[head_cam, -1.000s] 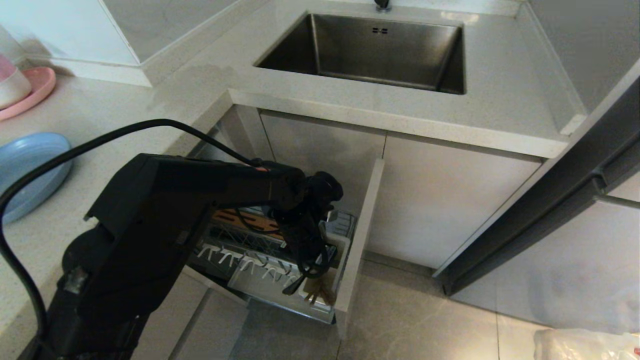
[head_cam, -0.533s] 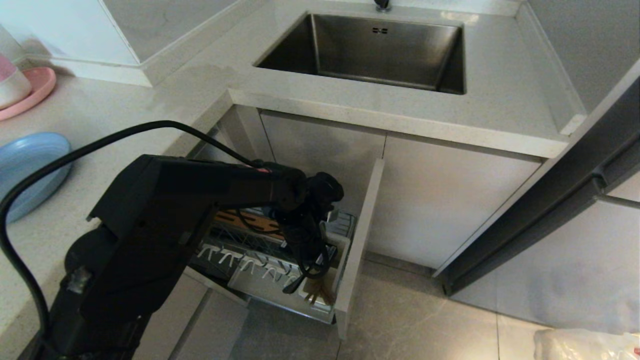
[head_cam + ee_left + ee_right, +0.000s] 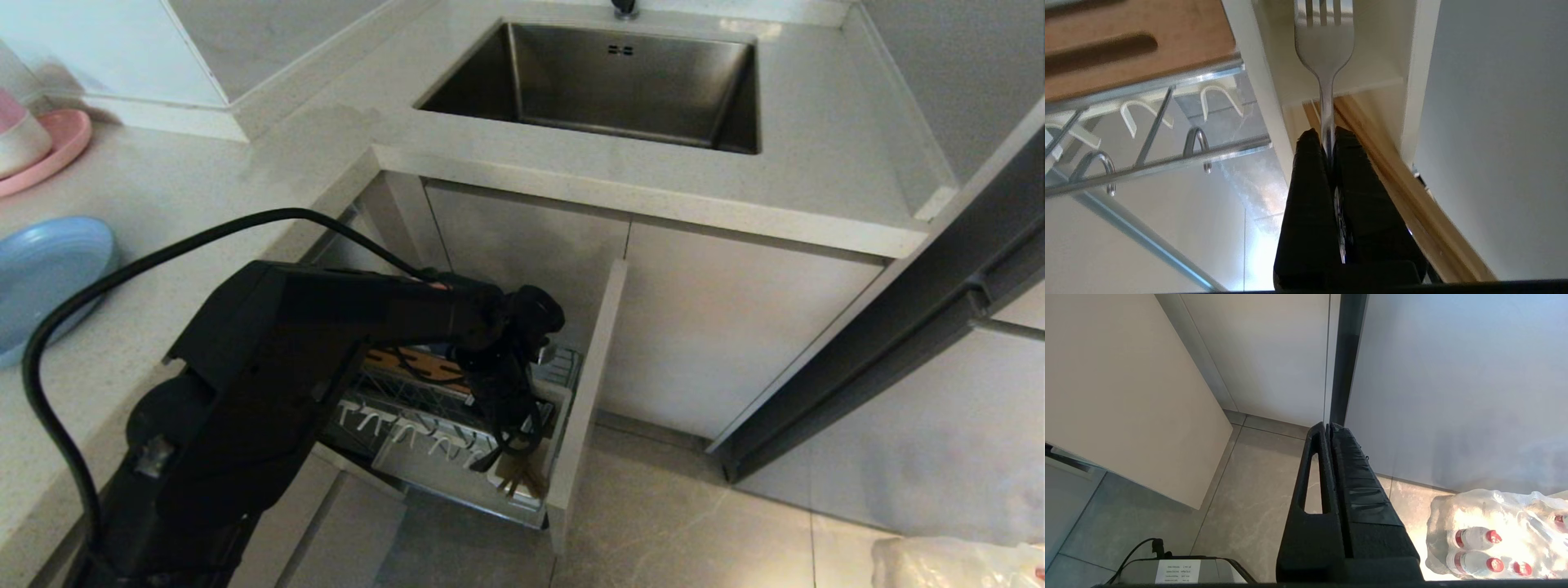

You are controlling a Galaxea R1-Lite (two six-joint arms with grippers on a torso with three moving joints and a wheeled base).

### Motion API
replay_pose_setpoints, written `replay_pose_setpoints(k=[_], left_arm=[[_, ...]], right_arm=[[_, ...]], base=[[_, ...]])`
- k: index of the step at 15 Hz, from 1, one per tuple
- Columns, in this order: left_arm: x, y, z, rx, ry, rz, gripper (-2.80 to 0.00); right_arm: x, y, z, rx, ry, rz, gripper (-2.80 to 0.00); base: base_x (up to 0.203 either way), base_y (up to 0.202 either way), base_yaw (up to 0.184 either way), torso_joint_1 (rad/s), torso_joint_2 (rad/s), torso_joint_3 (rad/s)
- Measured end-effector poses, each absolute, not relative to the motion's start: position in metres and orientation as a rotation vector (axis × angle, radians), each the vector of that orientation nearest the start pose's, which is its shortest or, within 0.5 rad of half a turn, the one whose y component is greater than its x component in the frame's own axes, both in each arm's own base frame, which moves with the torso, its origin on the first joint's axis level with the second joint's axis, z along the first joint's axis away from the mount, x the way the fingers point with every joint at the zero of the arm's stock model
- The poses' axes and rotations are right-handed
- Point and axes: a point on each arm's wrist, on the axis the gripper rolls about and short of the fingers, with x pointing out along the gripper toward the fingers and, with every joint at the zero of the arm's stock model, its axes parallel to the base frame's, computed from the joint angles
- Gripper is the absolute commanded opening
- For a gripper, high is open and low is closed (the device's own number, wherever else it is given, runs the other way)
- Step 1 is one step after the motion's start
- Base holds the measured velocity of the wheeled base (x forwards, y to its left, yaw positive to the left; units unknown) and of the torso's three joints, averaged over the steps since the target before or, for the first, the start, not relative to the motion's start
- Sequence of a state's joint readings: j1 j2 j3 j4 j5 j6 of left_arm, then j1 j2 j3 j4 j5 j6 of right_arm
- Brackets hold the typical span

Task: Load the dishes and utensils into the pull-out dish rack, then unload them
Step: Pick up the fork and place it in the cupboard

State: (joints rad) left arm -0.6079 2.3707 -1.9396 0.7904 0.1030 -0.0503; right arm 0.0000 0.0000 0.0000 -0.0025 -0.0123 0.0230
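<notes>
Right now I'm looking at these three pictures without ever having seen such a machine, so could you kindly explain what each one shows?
It is a two-armed robot at a kitchen counter. The head view looks down from its head: the black left arm reaches into the pull-out dish rack below the countertop, where a pale-blue plate lies. The left wrist view sits behind the left gripper, shut on a silver fork over the white utensil cup, wooden chopsticks beside it. The right wrist view shows the right gripper, shut, parked above the floor near bottled water.

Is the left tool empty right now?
No, in the left wrist view the left tool is shut on the fork, pinching its silver handle, tines pointing away over the white utensil cup.
</notes>
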Motion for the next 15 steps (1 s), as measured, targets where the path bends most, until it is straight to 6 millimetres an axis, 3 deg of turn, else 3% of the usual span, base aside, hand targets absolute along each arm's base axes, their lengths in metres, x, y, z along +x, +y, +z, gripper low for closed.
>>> replay_pose_setpoints(k=[15], left_arm=[[0.3705, -0.254, 0.1002, 0.371, 1.129, -0.411, -2.8]], right_arm=[[-0.0228, -0.0003, 0.0758, 0.023, -0.003, -0.012, -2.8]], base=[[0.0, 0.0, 0.0, 0.0, 0.0, 0.0]])
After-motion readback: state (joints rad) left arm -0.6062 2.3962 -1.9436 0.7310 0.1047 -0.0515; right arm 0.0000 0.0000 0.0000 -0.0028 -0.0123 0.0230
